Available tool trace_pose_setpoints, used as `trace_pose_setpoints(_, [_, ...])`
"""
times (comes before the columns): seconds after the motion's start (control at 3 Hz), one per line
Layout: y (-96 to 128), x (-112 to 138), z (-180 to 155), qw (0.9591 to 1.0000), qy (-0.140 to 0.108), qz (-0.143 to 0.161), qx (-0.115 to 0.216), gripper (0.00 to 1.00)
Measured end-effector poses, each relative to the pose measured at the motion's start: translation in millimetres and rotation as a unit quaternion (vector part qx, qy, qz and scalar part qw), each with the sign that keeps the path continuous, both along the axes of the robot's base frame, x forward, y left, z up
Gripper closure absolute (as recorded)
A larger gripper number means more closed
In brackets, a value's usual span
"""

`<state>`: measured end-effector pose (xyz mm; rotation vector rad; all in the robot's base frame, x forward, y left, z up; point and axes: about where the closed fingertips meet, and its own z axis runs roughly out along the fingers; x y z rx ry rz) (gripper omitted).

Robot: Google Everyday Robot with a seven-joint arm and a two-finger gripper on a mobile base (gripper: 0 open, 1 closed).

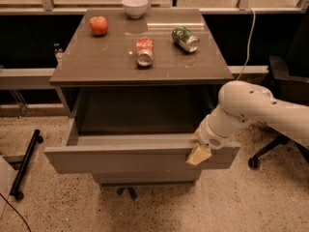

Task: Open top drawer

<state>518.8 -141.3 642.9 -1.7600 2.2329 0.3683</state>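
Note:
The top drawer [130,159] is a wide grey-brown drawer with a flat handleless front. It stands pulled far out of the cabinet, and its inside looks dark and bare. My gripper [198,154] sits at the drawer's front right, hooked over the top edge of the front panel. A pale yellowish fingertip [197,157] hangs in front of the panel. My white arm [246,111] reaches in from the right.
On the cabinet top [96,62] lie a red apple [98,25], a white bowl [134,6], a red can [144,51] on its side and a green can [185,38] on its side. An office chair base [263,151] stands right. A black bar [26,162] lies on the floor left.

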Motion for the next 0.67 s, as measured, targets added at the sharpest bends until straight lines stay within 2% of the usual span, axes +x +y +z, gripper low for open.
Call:
trace_pose_setpoints(0.33, [-6.4,-41.1,2.6,0.9993,0.027,-0.025,-0.004,0.16])
trace_pose_setpoints(0.67, [-6.4,-40.9,2.6,0.9993,0.027,-0.025,-0.004,0.00])
